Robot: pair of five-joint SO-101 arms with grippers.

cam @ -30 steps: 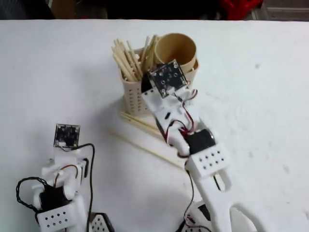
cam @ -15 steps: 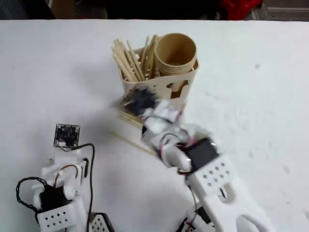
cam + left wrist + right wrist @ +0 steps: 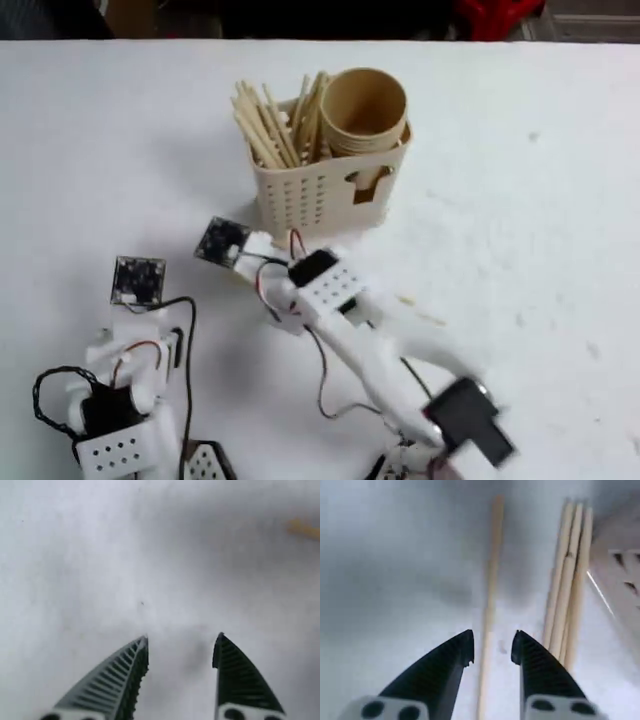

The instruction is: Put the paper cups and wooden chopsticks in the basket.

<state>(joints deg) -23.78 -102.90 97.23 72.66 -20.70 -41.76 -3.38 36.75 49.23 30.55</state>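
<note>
The cream slotted basket (image 3: 322, 195) holds a stack of brown paper cups (image 3: 363, 105) and several wooden chopsticks (image 3: 272, 125). My right arm (image 3: 320, 285) lies low in front of the basket. Its gripper (image 3: 492, 635) is open, with its fingertips on either side of a single chopstick (image 3: 491, 595) on the table. A bundle of three chopsticks (image 3: 570, 585) lies beside it, against the basket wall (image 3: 620, 565). My left arm (image 3: 125, 385) stands at the near left. Its gripper (image 3: 182, 637) is open over bare table.
The white table (image 3: 520, 180) has free room to the right and far left of the basket. A chopstick tip (image 3: 420, 310) pokes out from under the right arm. Another chopstick end (image 3: 302, 528) lies farther off in the left wrist view.
My right arm has swung from above the basket down and leftward to the table in front of it. The left arm has not moved.
</note>
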